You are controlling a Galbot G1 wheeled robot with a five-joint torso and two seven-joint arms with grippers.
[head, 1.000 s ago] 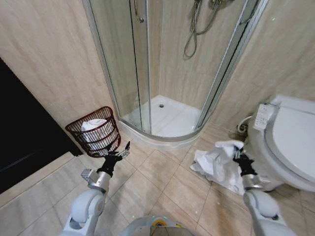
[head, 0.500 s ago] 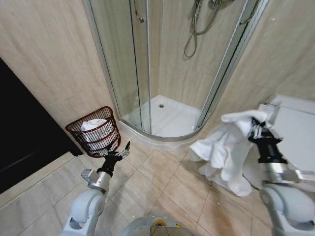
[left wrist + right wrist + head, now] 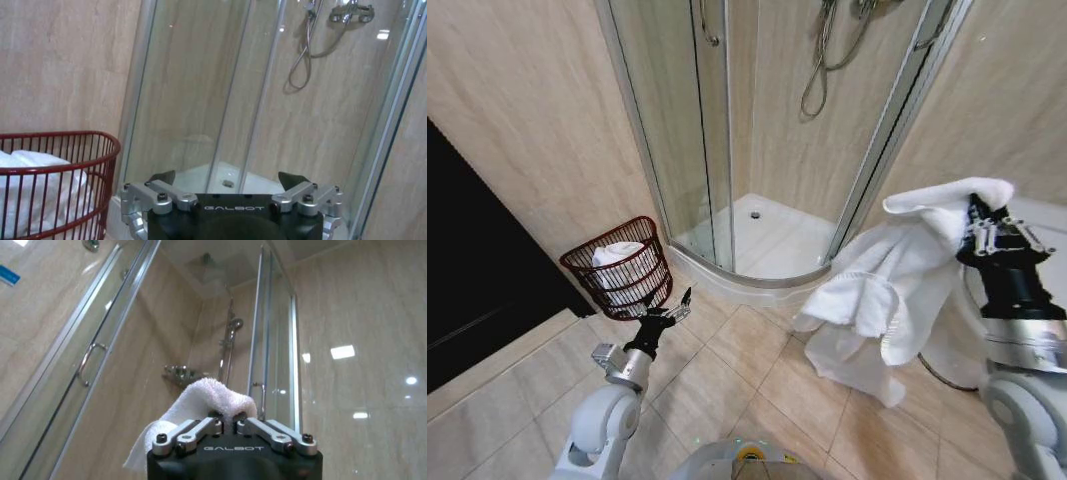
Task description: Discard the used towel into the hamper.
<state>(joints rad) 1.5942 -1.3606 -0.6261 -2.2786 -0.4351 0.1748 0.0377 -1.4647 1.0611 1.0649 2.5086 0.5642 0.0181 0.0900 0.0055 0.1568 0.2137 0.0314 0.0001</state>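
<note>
One white towel [image 3: 897, 290], rumpled, hanging in folds, right gripper [image 3: 983, 232] fingers pinching it; left gripper [image 3: 667, 311] fingers wide

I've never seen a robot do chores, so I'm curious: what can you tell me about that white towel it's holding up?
The towel is white, thick terry cloth by its looks, crumpled and hanging in loose folds. The right gripper is shut on a bunched corner at its top, seen close up in the right wrist view, and holds it up in the air in front of the shower's glass door. The rest droops down, its lowest edge hanging over the tiled floor; whether it touches the floor is unclear. Nothing else touches it.
</note>
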